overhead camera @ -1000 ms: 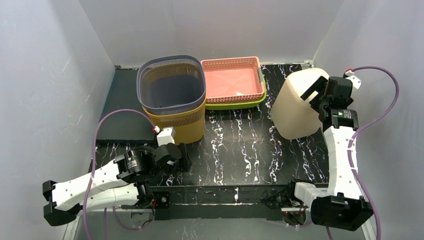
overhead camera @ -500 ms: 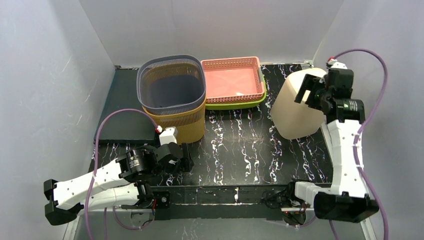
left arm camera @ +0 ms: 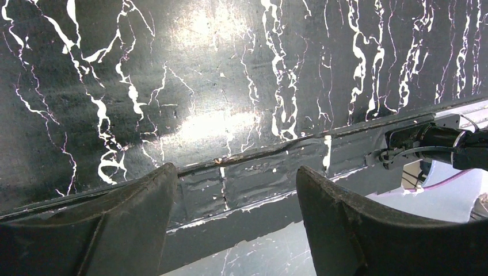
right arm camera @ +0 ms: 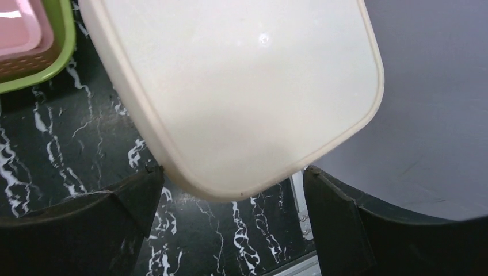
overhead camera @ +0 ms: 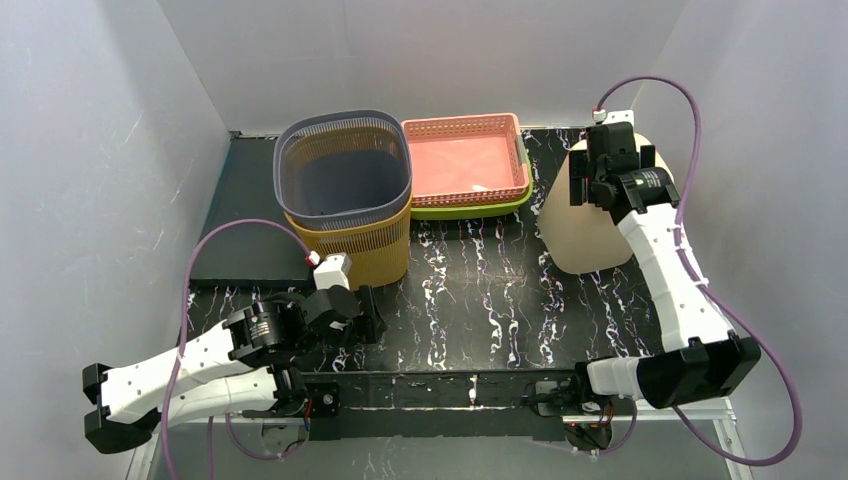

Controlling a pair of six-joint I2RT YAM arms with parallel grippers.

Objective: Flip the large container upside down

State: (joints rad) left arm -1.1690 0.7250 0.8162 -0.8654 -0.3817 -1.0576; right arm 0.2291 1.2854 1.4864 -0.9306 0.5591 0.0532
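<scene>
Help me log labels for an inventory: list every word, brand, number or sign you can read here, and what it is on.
None: no text can be read in any view.
The container, the grey basket and the pink tray bear no print.
Any marks on the right arm are too small to read.

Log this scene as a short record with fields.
container: cream bin, far right, closed end up
right claw: open, above the bin's top
left claw: open, empty, over the near edge of the table
others: purple basket nested in yellow basket; pink tray in green tray
</scene>
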